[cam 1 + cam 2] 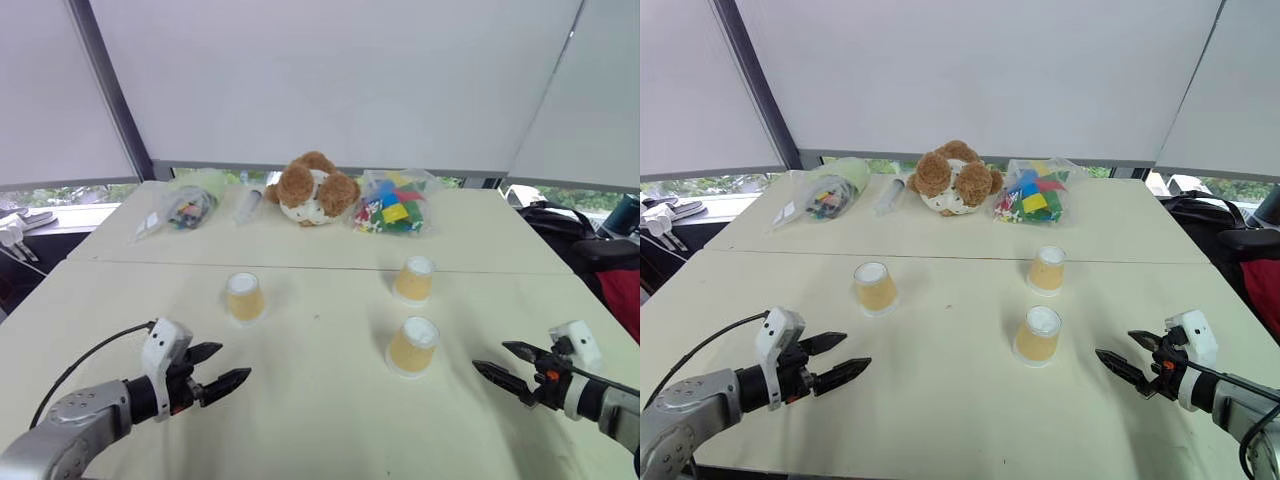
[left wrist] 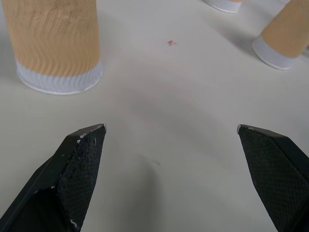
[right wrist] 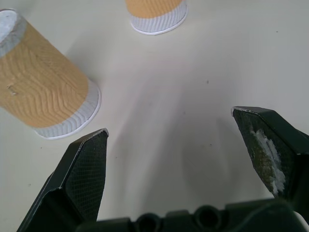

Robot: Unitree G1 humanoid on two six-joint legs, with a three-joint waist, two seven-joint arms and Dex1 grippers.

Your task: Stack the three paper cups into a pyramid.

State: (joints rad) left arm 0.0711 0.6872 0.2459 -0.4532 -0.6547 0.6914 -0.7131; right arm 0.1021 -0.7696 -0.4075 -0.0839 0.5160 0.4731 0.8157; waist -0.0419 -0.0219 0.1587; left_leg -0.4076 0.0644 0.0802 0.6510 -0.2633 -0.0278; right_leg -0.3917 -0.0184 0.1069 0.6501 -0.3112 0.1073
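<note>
Paper, thin and ribbed, makes the three cups, all upside down on the pale table point(image 1: 320, 420) with their white bases up. At the lower left of the head view the left gripper point(image 1: 228, 366) hovers over the table with its jaws spread wide and nothing between them. Just above it, left of centre, stands the left cup point(image 1: 245, 297), alone. To the right of centre stand the far cup point(image 1: 414, 279) and, below it, the near cup point(image 1: 413, 346), close together but apart. At the lower right the right gripper point(image 1: 499, 363) is also spread and empty, pointing toward the near cup.

I judge the cups very light and easy to crush or tip, so a soft pinch across the ribbed side at middle height seems best; the ribs should give some friction.

Each wrist view cuts off a cup's top. At the back edge a plush toy point(image 1: 312, 189) lies between plastic bags point(image 1: 392, 203) whose contents are hard to make out.
</note>
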